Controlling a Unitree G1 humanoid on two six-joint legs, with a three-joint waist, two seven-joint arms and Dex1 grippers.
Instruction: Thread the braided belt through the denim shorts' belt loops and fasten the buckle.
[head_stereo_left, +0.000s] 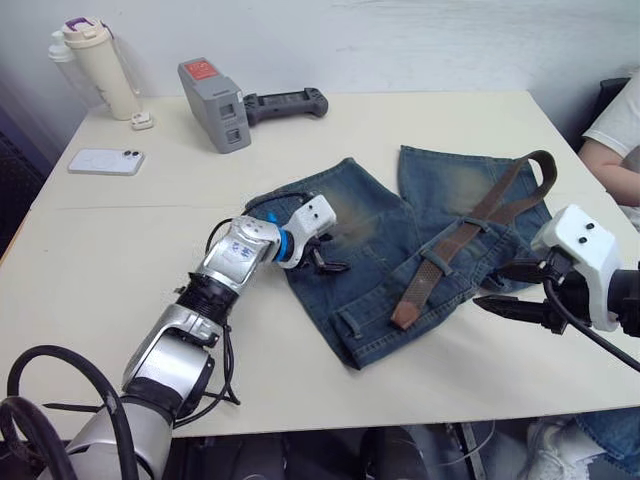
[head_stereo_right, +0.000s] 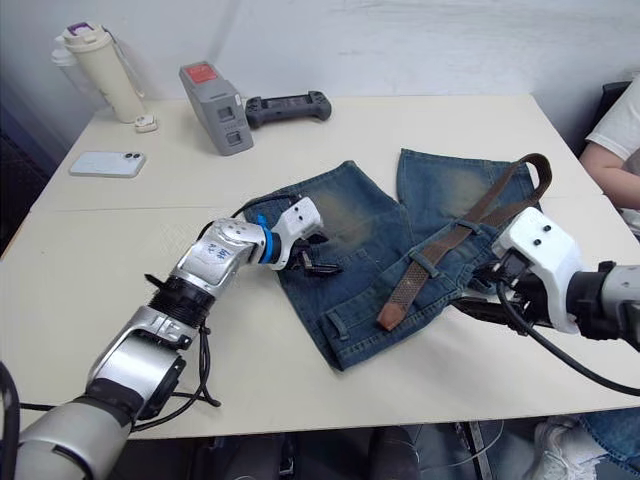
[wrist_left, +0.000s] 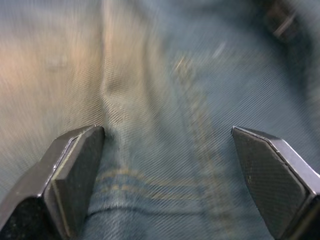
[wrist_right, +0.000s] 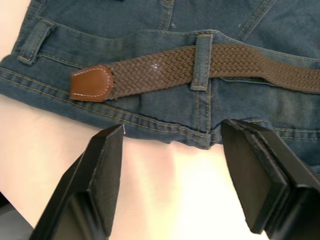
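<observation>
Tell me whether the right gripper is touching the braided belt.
Apart. The right wrist view shows the right gripper open over bare table, with a strip of the denim shorts waistband lying between its fingertips and the braided belt.

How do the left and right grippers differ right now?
The left gripper hovers over the denim shorts at a leg; the right gripper sits off the fabric at the waistband edge. The right faces the braided belt passing a belt loop; the left faces plain denim. Both are open.

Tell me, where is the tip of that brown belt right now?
The braided belt tip lies on the waistband of the denim shorts, just past a belt loop, near the table's front edge, by the right gripper.
</observation>
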